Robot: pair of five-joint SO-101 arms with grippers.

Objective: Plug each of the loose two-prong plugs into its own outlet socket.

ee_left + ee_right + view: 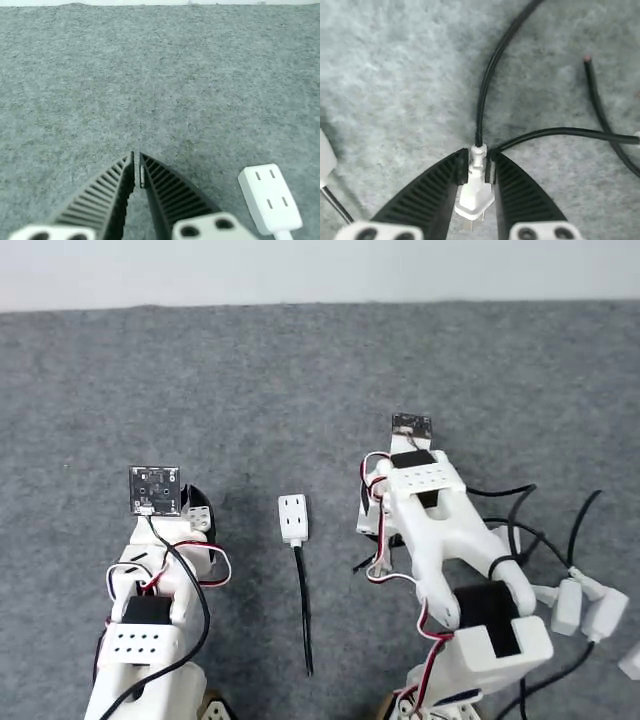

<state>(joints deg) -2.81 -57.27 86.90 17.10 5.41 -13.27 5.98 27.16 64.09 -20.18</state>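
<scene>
Grey felt bench (300,370), my right pincer (477,157) is clamped on a plug (474,197), outlet strip (293,517) sits close on its left, lying near-to-far, and the left pincer (136,161) is closed and empty.

- table cover (300,390): grey felt-like cloth, matt, with a rough nap.
- outlet socket (292,517): smooth white plastic, slightly glossy.
- plug (476,192): smooth white plastic.
- cord (492,65): black and smooth, with a faint sheen.
- left gripper (136,159) and right gripper (478,154): matt black plastic, ribbed inner faces.
</scene>
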